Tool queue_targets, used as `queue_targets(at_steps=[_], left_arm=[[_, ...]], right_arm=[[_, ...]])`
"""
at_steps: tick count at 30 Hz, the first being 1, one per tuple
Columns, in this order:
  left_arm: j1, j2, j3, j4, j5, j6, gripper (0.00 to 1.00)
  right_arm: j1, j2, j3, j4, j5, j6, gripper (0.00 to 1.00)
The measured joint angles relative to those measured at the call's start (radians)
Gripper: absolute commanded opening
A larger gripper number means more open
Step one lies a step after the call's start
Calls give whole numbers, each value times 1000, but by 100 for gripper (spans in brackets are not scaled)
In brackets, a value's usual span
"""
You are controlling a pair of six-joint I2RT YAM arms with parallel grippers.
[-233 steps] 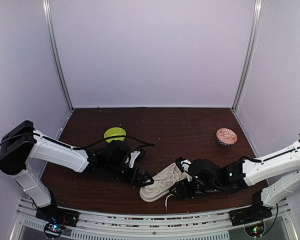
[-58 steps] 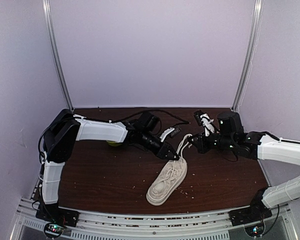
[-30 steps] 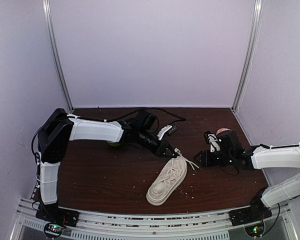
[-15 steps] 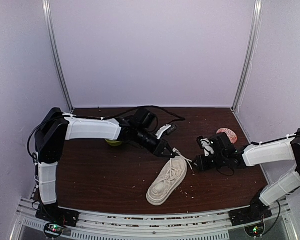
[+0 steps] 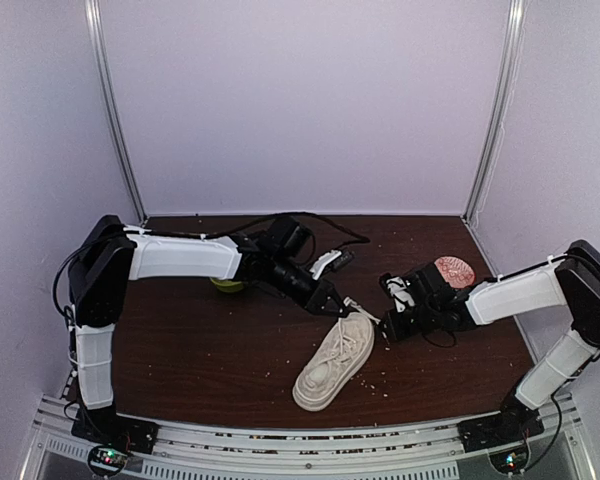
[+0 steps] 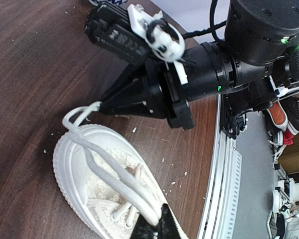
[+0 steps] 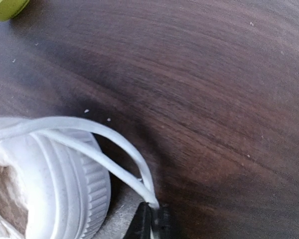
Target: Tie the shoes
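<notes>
An off-white sneaker [image 5: 330, 365] with a thick white sole lies on its sole near the middle of a dark wooden table [image 5: 200, 360], set on a diagonal, with one end toward the near edge and the other toward the far right. Long white laces [image 6: 109, 164] trail off its far end. The left arm reaches in from the left, and the left gripper [image 5: 335, 305] sits just beyond that far end of the shoe; in its wrist view the black jaws are closed together, pinching two strands of lace just above the shoe's upper. The right arm reaches in from the right, its right gripper [image 5: 383, 325] low to the table just beside the same end of the shoe. Its tapered black jaws are pressed shut on the tip of a lace loop, which arcs back over the ribbed sole edge. The two grippers are close but do not touch. A green bowl [image 5: 223, 286] sits partly hidden behind the left arm, and a pink patterned bowl [image 5: 454, 270] stands at the far right, behind the right arm.
</notes>
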Motion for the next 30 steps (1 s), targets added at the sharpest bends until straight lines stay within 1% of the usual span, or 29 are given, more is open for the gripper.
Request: queue_targets(at_steps=[4, 7, 10, 15, 18, 22, 23, 26, 27, 28, 30], left_arm=[[0, -41, -21, -3, -39, -1, 0], [0, -87, -53, -4, -74, -6, 0], [-3, -130, -97, -2, -114, -18, 0], [-5, -154, -143, 0, -151, -40, 0], [-5, -159, -163, 8, -163, -55, 0], [-5, -170, -179, 16, -175, -72, 0], [-5, -173, -180, 23, -175, -75, 0], [-5, -178, -185, 36, -169, -79, 0], [-5, -178, -188, 41, -165, -79, 0], [-5, -179, -191, 46, -161, -79, 0], [-5, -179, -197, 51, -151, -79, 0]], right_arm=[[1, -11, -2, 4, 24, 20, 0], [1, -64, -6, -8, 52, 41, 0], [1, -177, -12, -42, 93, 56, 0], [1, -395, -12, -93, 158, 60, 0], [2, -465, -12, -126, 159, 53, 0], [23, -510, -45, -161, 122, 67, 0], [32, -522, -65, -166, 110, 74, 7], [78, -554, -168, -136, 55, 142, 37], [94, -561, -211, -127, 38, 165, 45], [108, -568, -254, -124, 23, 186, 52], [123, -585, -306, -137, 14, 218, 61]])
